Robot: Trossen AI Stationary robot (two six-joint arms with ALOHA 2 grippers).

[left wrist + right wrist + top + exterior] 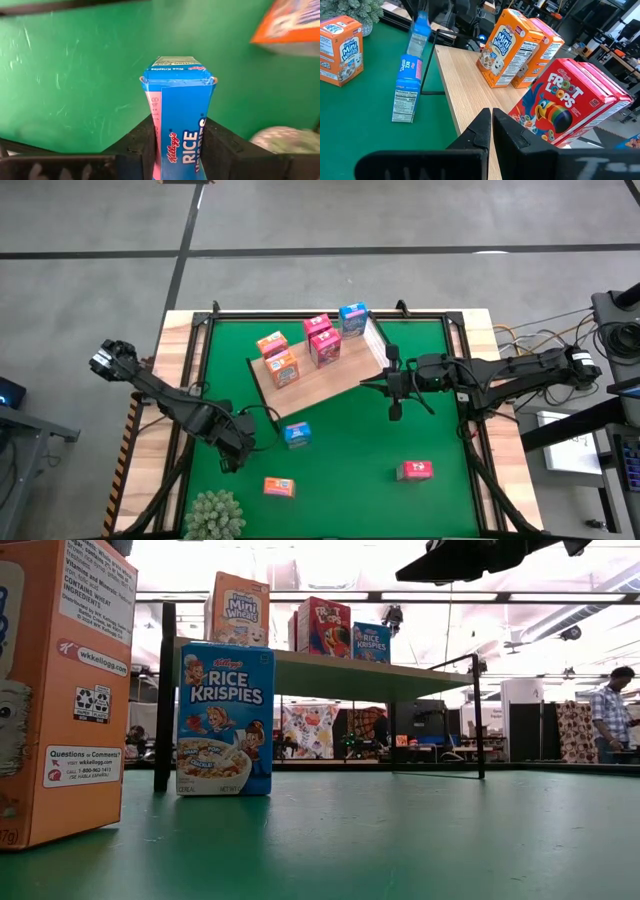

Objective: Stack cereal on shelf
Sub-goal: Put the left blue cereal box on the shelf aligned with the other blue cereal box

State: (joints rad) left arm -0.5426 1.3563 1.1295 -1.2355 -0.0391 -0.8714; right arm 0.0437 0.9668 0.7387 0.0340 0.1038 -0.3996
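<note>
Now pickup step: left gripper (180, 145) jaws pinch blue cereal box (180, 115), in the air above table mat. Right gripper (375, 387) shut, over shelf edge. Next: carry to shelf w/o tipping.

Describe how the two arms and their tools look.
Both arms are dark, slim and jointed. The left arm ends in a black tool with blocky matte fingers; a pale fitting sits at its base. The right arm carries a matching black tool, with cables trailing behind its base.
</note>
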